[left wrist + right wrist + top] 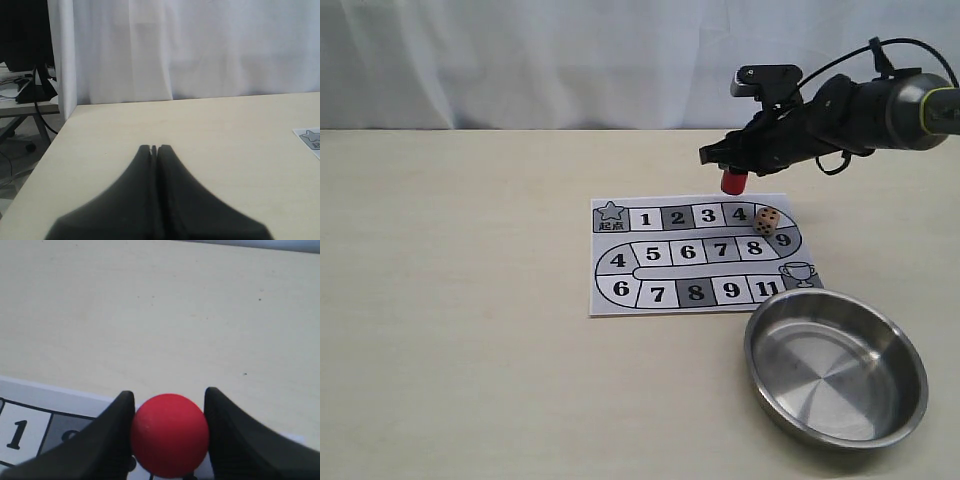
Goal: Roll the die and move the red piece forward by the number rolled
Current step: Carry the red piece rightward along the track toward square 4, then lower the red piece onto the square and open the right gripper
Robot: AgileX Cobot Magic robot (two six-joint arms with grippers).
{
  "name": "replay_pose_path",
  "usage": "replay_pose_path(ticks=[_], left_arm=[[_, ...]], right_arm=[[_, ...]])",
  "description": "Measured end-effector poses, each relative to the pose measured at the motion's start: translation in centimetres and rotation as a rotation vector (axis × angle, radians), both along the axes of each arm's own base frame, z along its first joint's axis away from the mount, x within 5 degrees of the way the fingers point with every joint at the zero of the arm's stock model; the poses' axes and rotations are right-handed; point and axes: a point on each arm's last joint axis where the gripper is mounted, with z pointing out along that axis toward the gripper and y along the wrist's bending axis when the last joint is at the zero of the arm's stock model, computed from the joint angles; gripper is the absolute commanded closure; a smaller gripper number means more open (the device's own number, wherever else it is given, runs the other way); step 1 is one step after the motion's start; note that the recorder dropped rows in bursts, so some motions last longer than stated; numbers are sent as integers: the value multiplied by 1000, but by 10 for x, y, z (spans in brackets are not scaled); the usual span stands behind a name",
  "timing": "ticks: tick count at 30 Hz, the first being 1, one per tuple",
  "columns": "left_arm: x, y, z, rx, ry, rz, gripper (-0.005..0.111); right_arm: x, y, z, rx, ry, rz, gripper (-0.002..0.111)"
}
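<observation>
My right gripper point(733, 172) is shut on the red piece point(734, 183), a glossy red cylinder, at the far edge of the paper game board point(605, 300), by the squares marked 3 and 4. The piece is held up off the paper. The right wrist view shows the red piece point(170, 434) from above, pinched between both fingers of the gripper point(170, 394). The beige die point(767, 221) lies on the board at the right end of its top row. My left gripper point(154, 148) is shut on nothing over bare table and does not show in the exterior view.
A round steel bowl point(752, 350) stands empty at the front right, just off the board's near right corner. The board's star corner point(310, 137) shows at the edge of the left wrist view. A white curtain hangs behind the table.
</observation>
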Motion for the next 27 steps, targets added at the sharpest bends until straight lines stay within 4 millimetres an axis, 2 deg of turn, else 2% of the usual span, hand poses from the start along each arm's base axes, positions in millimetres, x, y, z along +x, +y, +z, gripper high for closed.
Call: replay_pose_path(ticks=[6,8,10,14,16,20,23,27], left_arm=[[0,0,0,0,0,0,107],[0,0,0,0,0,0,107],[0,0,0,0,0,0,107],[0,0,0,0,2,0,107],[0,0,0,0,2,0,107],[0,0,0,0,2,0,107],[0,0,0,0,2,0,107],[0,0,0,0,2,0,107]], right_arm=[[0,-3,-2,-8,14,4,104],[-1,-4,-11,-13,33,4,104],[-5,-5,-29,-32,72,12,104],[-6,-8,-33,-55,58,17,103],[-6,-8,-33,-56,56,18,92],[-6,-8,-33,-51,56,11,63],[-6,-8,-33,-48,57,7,55],[-6,-8,-34,-35,63,-9,54]])
